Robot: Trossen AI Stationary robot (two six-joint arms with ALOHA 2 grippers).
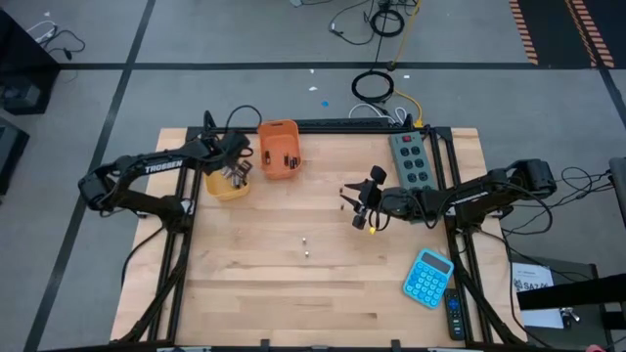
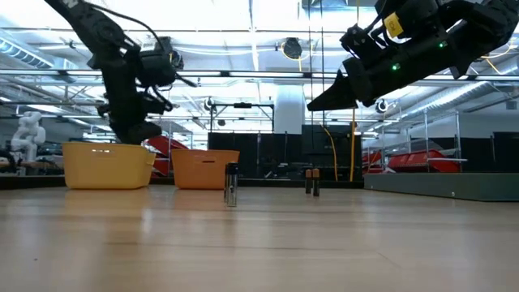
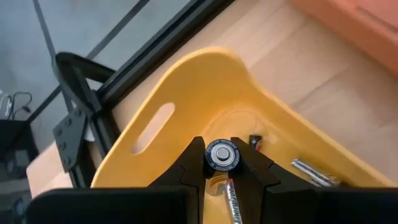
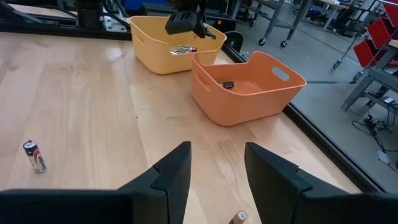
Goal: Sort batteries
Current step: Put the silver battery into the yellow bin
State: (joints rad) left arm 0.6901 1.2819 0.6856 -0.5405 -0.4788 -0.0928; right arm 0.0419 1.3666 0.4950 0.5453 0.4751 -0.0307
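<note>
On the wooden desk [image 1: 323, 284], the left arm hangs over the yellow bin [image 3: 186, 93], beside the orange bin [image 4: 249, 87]. Its left claw [image 3: 222, 163] is clamped on a silvery battery [image 3: 221, 155], end-on, long axis pointing down into the bin. The right claw [image 4: 217, 168] hovers mid-desk, fingers apart and empty, the nearer arm to the loose batteries [image 1: 307, 244] standing upright just ahead of it.
</note>
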